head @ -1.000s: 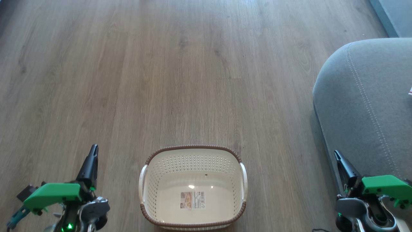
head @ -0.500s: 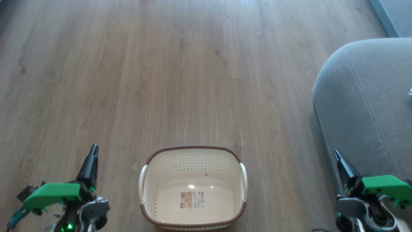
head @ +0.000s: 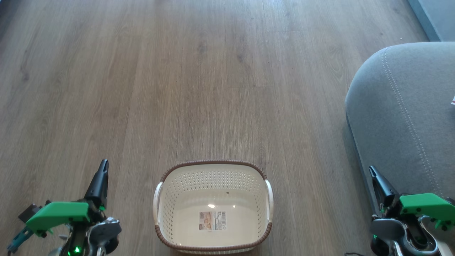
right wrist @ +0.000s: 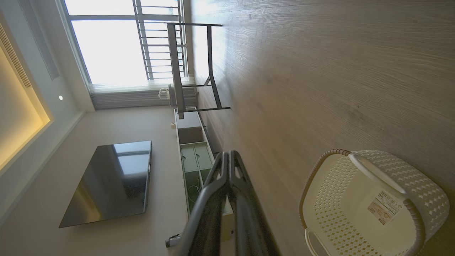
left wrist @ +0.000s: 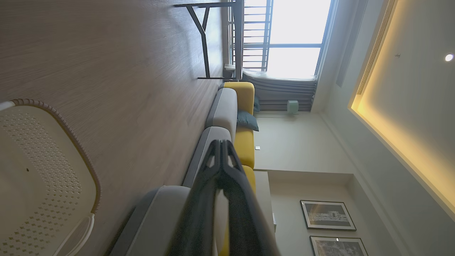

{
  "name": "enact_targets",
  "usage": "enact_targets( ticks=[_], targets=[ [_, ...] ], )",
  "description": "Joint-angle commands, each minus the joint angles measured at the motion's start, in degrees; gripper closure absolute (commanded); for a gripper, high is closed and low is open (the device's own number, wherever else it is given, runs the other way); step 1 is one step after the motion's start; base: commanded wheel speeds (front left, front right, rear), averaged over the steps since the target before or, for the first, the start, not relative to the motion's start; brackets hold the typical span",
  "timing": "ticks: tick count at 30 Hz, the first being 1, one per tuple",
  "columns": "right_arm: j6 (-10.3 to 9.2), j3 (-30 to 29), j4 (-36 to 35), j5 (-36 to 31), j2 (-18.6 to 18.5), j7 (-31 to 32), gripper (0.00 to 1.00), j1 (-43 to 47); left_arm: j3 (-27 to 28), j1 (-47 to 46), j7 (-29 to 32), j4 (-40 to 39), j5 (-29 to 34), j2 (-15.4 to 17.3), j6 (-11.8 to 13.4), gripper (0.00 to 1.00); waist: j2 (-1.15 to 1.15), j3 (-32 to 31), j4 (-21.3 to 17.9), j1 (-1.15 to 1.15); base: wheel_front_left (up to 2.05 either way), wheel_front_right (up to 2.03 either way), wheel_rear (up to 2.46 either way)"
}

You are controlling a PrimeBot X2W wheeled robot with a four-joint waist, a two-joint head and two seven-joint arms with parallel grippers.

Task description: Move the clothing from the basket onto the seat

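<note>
Clothing (head: 453,101) is judged to be out of the basket (head: 213,162), which stands nearest, at 6 o'clock in the head view. Its perforated walls and the label (head: 212,220) on its floor are left uncovered. The basket's long axis is laid from 9 to 3 o'clock, with a handle at each end.

It is flanked by the left end effector (head: 103,164) at 7 o'clock and the right end effector (head: 371,170) at 5 o'clock. Both are closed, with the dark fingers pressed together and nothing gripped. Both are pointed toward 12 o'clock and held apart from the basket, the left one being the nearer to it.

Farther out, at 3 o'clock, the seat (head: 408,142) is met, its line of pale stitching (head: 401,106) run from near to far. The right end effector is placed just beside its left edge. On the seat, at the very edge of the view, a thin red-and-white sliver is made out and taken for the clothing. It lies toward 1 o'clock from the right end effector, and too little is shown for its long axis to be told.

The transfer is therefore judged done or nearly so. Should any tidying be wanted, the right arm is the nearer one, and a reach up and outward across the seat would be called for. Beyond, toward 12 o'clock, the wooden floor (head: 185,78) is spread.
</note>
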Motion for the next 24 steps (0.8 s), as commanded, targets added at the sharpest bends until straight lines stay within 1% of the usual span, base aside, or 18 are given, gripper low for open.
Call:
enact_targets(
  ticks=[1,24],
  targets=[
    [0.4,0.93,-2.34,0.26,-0.43,0.48,1.0,-2.86,2.06,-3.34,0.18,-2.05,-0.3,0.41,-0.38,1.0,0.0,0.0,0.0,0.0,0.0,0.0,0.0],
    [0.4,0.9,-2.34,0.23,-0.41,0.5,1.0,-2.86,2.06,-3.34,0.18,-2.05,-0.3,0.41,-0.39,1.0,0.0,0.0,0.0,0.0,0.0,0.0,0.0]
  ],
)
